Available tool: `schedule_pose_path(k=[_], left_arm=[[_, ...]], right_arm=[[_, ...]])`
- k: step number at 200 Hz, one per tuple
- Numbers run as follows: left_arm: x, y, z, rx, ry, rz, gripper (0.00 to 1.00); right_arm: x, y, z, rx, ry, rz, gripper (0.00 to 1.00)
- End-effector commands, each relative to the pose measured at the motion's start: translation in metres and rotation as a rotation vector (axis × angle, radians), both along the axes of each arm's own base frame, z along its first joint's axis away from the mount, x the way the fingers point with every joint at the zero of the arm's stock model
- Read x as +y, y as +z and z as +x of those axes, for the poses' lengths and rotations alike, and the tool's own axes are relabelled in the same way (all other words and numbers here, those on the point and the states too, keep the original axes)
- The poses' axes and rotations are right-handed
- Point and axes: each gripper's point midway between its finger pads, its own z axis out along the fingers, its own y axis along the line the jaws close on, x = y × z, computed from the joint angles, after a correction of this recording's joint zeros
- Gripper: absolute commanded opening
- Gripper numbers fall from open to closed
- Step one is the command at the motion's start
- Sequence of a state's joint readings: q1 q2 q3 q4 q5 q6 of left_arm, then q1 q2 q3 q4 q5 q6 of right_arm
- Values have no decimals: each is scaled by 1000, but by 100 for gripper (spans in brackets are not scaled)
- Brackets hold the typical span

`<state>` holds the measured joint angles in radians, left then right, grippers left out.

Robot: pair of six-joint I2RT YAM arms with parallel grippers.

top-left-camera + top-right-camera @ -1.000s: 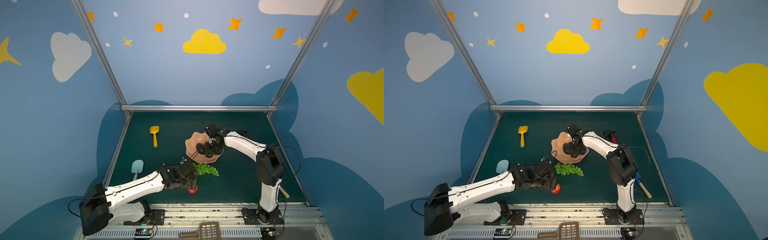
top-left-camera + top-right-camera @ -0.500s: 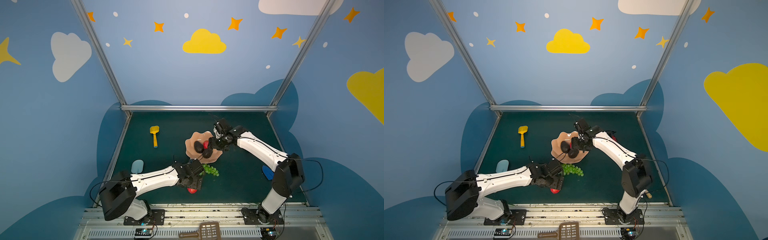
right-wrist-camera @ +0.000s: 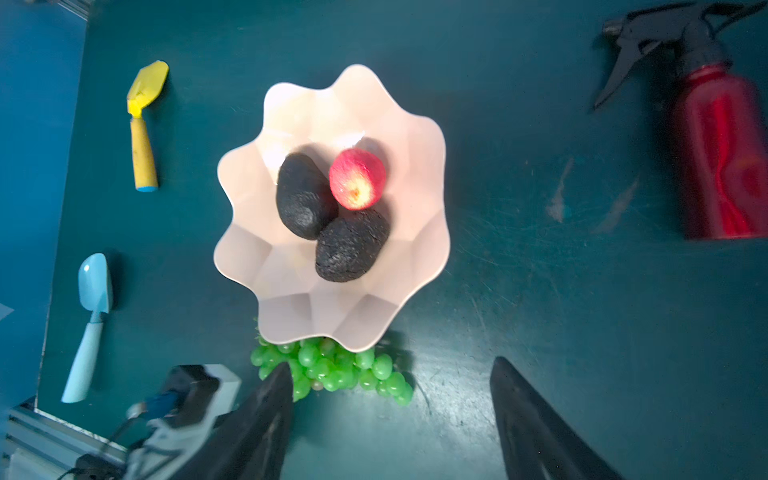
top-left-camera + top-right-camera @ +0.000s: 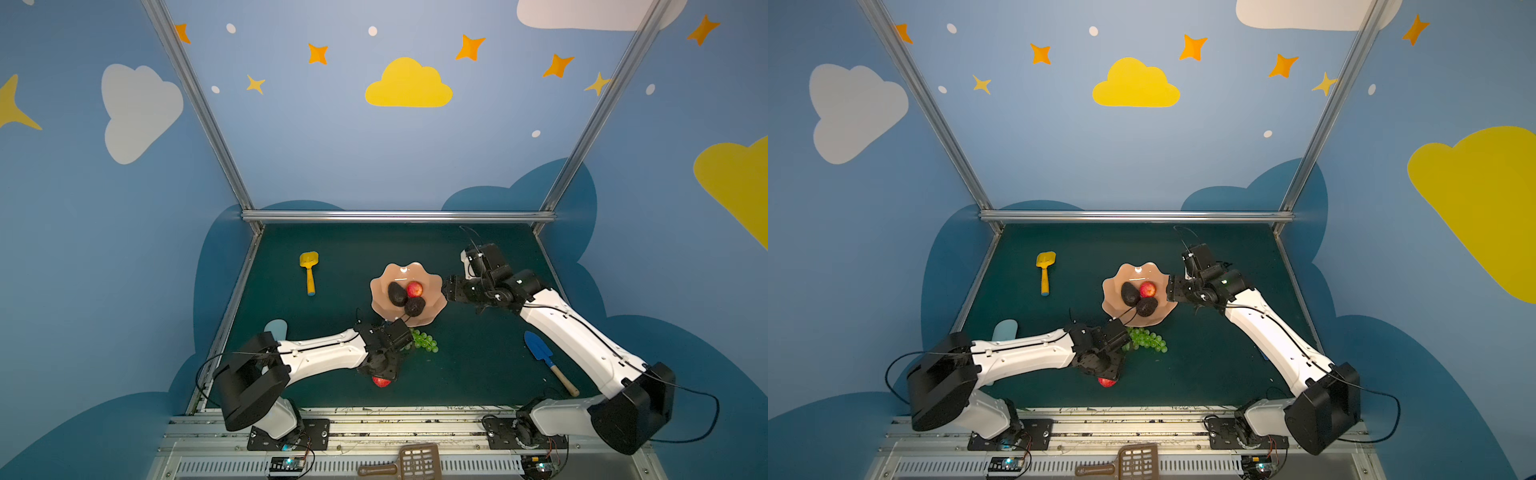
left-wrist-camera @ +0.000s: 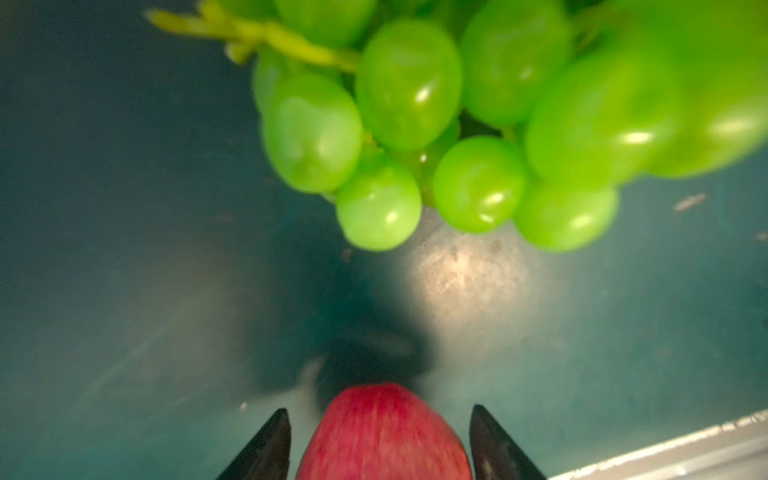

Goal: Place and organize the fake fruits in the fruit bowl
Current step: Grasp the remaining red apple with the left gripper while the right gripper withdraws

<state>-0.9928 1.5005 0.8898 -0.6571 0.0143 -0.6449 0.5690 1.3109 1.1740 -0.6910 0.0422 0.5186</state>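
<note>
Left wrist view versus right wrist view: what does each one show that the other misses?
Only the left wrist view: a red apple between the fingers of the left hand. Only the right wrist view: the fruit bowl holding two avocados and another apple, the yellow shovel, the blue scoop, the red spray bottle, the open right hand. Both: the grapes on the green table.

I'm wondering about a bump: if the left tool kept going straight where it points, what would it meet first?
Probably the bare table: the left tool straddles the red apple, and only table shows ahead, short of the grapes.
</note>
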Motion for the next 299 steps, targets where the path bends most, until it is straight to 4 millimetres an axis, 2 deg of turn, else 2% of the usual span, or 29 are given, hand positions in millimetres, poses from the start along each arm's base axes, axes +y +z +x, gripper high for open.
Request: schedule_pose_path(k=[1, 27, 38, 60, 82, 115, 149, 172, 194, 235, 268, 299], left_arm=[[15, 36, 10, -69, 20, 3, 64], [33, 70, 29, -154, 85, -31, 62], [38, 77, 34, -158, 90, -58, 63], [42, 81, 28, -129, 46, -58, 86], [23, 74, 7, -18, -21, -141, 95], [4, 52, -16, 32, -32, -145, 99], [-9, 33, -22, 48, -28, -135, 99], [-11, 16, -21, 70, -22, -99, 99], [-11, 3, -24, 97, -30, -72, 94], [-7, -9, -28, 119, -30, -41, 71], [4, -2, -22, 83, -35, 10, 49], [17, 15, -10, 46, -13, 15, 47]], right_arm=[[-5, 12, 9, -133, -20, 36, 74], [-12, 12, 4, -125, -32, 14, 75], [-14, 10, 2, -114, -32, 7, 74], [-16, 7, -2, -106, -25, -1, 75], [-19, 1, -6, -93, -29, -12, 75], [-22, -8, -10, -64, -39, -16, 75], [-22, -12, -13, -49, -42, -9, 75], [-22, -14, -17, -35, -48, 1, 75], [-23, -15, -20, -32, -49, 4, 75], [-24, -17, -21, -50, -44, 12, 75], [-22, -17, -21, -52, -38, 17, 75], [-21, -19, -22, -38, -31, 21, 75]])
